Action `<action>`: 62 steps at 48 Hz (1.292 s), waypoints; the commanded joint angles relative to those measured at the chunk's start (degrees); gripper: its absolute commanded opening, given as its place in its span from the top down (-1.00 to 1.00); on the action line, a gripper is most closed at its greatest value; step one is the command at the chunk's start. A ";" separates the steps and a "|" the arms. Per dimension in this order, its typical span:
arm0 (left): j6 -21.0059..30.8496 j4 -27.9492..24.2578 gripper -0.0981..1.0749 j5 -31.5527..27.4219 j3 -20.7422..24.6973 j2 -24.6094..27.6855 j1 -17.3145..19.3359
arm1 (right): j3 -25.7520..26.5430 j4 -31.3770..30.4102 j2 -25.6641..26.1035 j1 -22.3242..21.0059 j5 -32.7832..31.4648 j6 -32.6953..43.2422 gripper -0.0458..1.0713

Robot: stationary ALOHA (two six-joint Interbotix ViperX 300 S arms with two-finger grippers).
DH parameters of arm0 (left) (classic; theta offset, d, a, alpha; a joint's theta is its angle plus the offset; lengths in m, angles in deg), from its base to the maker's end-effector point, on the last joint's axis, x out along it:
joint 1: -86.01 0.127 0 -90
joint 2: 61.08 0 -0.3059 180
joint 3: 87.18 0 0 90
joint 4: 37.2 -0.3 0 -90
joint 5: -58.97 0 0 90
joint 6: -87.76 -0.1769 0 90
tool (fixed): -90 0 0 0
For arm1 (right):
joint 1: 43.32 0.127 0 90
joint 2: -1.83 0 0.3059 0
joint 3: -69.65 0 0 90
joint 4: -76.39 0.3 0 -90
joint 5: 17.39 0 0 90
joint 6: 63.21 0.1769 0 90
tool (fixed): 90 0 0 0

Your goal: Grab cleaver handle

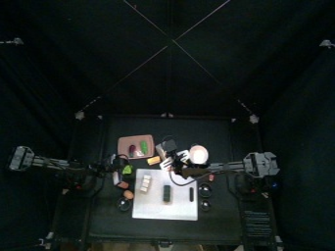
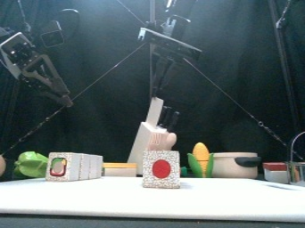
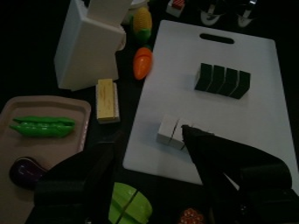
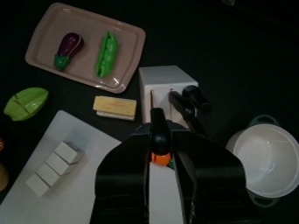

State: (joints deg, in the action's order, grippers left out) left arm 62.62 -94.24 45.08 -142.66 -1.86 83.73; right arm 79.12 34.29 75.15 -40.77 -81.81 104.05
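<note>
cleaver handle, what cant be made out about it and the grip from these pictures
- Cleaver blade: partly inside the knife block, all views.
- Right gripper contact with the cleaver handle: right wrist view, its own black jaws hide it.
- Same contact, top view: too small.

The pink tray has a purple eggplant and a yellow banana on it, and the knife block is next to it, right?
Almost. The pink tray holds the purple eggplant, but the other thing on it is a green pea pod, not a yellow banana. The right wrist view shows this. The knife block does stand next to the tray.
</note>
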 commanded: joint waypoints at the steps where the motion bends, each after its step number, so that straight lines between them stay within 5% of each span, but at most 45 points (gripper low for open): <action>1: -0.09 -0.18 -0.72 0.26 0.79 0.00 0.09 | 0.88 -0.53 2.99 0.18 -0.09 -0.18 0.02; 62: 0.00 -0.18 -0.72 0.26 0.79 0.09 0.09 | -2.29 -4.39 9.32 6.50 -3.52 0.00 0.02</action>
State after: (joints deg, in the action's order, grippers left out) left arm 62.62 -94.24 45.17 -142.57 -1.86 83.73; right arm 76.31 30.51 82.27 -34.62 -85.33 104.05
